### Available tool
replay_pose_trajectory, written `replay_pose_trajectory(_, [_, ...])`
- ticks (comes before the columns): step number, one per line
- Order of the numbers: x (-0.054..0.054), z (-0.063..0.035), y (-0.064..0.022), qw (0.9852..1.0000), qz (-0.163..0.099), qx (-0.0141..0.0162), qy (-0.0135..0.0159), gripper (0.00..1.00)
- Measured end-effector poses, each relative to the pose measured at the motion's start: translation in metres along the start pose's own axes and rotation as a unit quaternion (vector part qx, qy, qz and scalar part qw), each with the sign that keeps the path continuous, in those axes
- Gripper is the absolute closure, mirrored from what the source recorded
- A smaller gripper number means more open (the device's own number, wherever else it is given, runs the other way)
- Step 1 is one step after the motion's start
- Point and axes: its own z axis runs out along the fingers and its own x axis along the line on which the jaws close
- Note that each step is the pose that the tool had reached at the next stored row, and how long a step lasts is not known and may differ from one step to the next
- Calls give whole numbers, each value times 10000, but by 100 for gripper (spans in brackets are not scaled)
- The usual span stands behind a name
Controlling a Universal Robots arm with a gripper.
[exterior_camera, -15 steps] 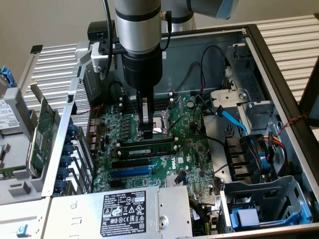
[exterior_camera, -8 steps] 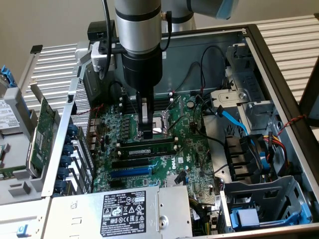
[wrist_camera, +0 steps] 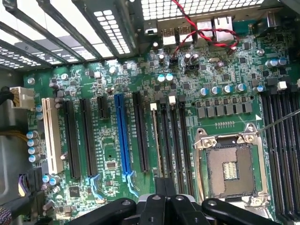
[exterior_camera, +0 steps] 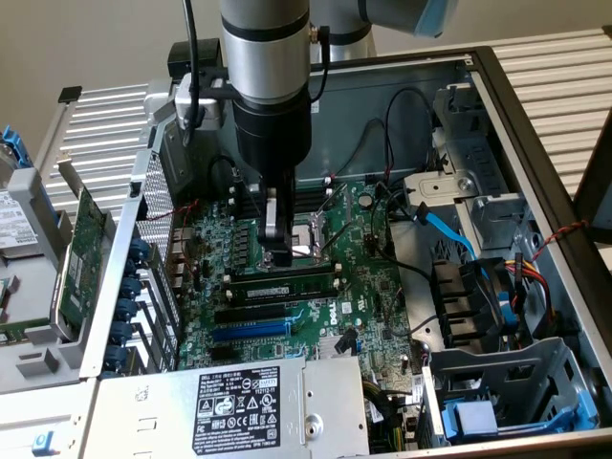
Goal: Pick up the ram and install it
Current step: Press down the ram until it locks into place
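Plain beige wall (exterior_camera: 86, 43) behind; ribbed white tabletop (exterior_camera: 550, 72), evenly lit.

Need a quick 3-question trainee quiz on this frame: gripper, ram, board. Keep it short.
1. True or false: the gripper hangs over the motherboard with its jaws wide open.
2. Where is the ram? A) in a person's hand B) standing in a slot next to the CPU socket C) lying outside the case
3. Fill in: in the wrist view, the one coloured long expansion slot among the black ones is ____.

Key: 1 false, the jaws are shut. 2 B. 3 blue.
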Motion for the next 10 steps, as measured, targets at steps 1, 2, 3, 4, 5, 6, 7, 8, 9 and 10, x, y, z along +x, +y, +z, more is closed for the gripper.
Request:
replay_pose_trajectory(1, [0, 0, 0, 10000, 83, -4, -2, 89])
replay_pose_trajectory(2, [0, 0, 0, 9999, 164, -8, -3, 89])
replay_pose_trajectory(3, [0, 1, 0, 9997, 242, -12, -5, 89])
replay_pose_trajectory(4, [0, 2, 0, 9995, 325, -16, -6, 89])
replay_pose_trajectory(5, [1, 4, 0, 9992, 404, -20, -7, 89])
replay_pose_trajectory(6, [0, 6, 0, 9988, 485, -23, -9, 89])
replay_pose_trajectory(7, [0, 8, 0, 9984, 568, -27, -11, 89])
replay_pose_trajectory(8, [0, 10, 0, 9978, 658, -32, -12, 89])
replay_pose_trajectory(9, [0, 12, 0, 9972, 747, -36, -14, 89])
replay_pose_trajectory(10, [0, 14, 0, 9965, 838, -40, -16, 89])
